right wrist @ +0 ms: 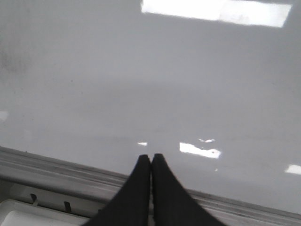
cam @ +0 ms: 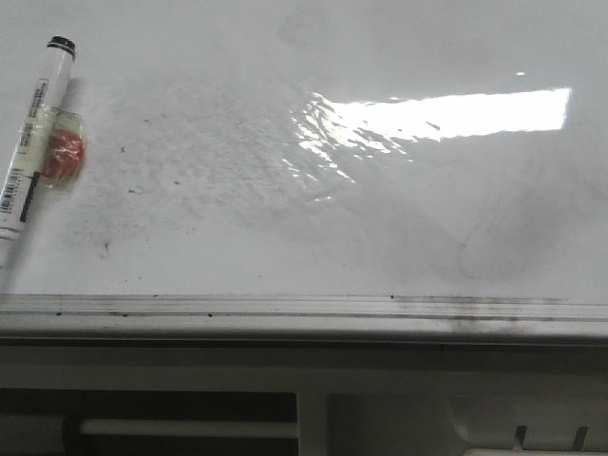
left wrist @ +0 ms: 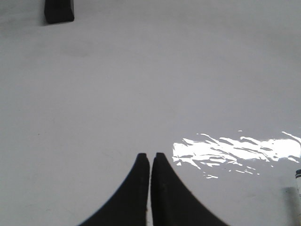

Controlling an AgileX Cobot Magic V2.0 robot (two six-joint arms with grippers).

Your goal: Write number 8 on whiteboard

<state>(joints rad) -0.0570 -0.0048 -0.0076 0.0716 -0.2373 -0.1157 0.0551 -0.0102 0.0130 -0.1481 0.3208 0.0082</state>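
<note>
The whiteboard [cam: 304, 114] fills nearly the whole front view, a glossy white surface smudged grey across its left-centre and dotted with black specks. A bright rectangular glare [cam: 446, 114] lies on its right half, rippled at its left end. A pale metal rail [cam: 304, 306] runs along the board's near edge, grimy with dark flecks. No black drawn 8 shows on the board in any view; only a faint grey erased curve [cam: 484, 237] sits below the glare toward the right.

At the board's far left a white marker [cam: 33, 133] with a black cap lies tilted, cap end away from the rail, with a barcode label near its lower end. A small clear wrapper with an orange-red piece inside [cam: 62, 152] sits against the marker's right side, touching it.

In the left wrist view, the left gripper [left wrist: 150, 157] hangs over bare board, its two black fingers pressed together with nothing between them; a dark block [left wrist: 59, 10] rests on the board well away from it. In the right wrist view, the right gripper [right wrist: 151, 157] is over the board just beside the rail, its fingers likewise closed tip to tip and empty.
</note>
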